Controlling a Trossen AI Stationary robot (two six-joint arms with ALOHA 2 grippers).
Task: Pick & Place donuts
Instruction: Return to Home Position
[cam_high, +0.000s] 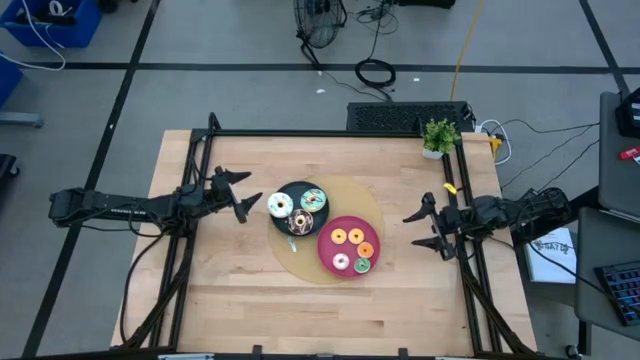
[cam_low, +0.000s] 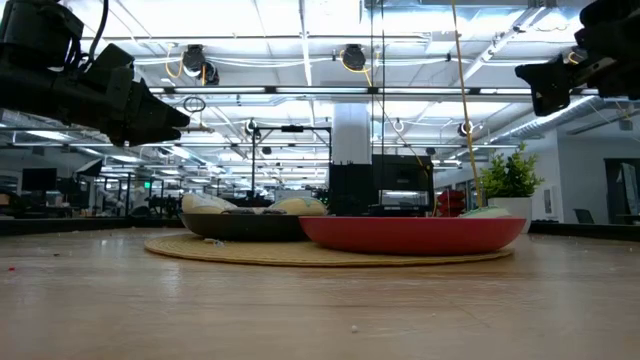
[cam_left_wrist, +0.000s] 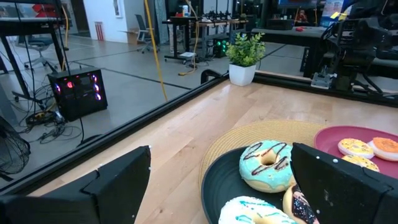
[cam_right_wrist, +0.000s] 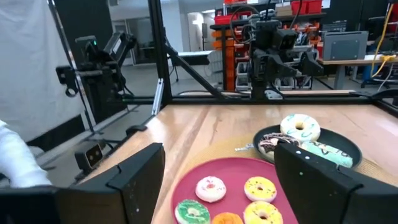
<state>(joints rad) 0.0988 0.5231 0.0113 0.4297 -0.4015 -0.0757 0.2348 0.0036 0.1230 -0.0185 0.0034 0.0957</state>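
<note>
Light is bright and even and comes from above. In the low view the long white ceiling lamps (cam_low: 300, 30) glare strongly, so the left gripper (cam_low: 165, 118) and the right gripper (cam_low: 535, 85) appear only as dark silhouettes against them. On the pale wooden tabletop (cam_high: 250, 290) the shadows are soft and weak. A thin dark shadow lies under the round red plate (cam_low: 410, 233) where it meets the woven straw mat (cam_low: 200, 247). In the left wrist view the smooth grey floor (cam_left_wrist: 118, 59) gives back pale reflections, and small pink lights glow on a dark box (cam_left_wrist: 78, 90)
</note>
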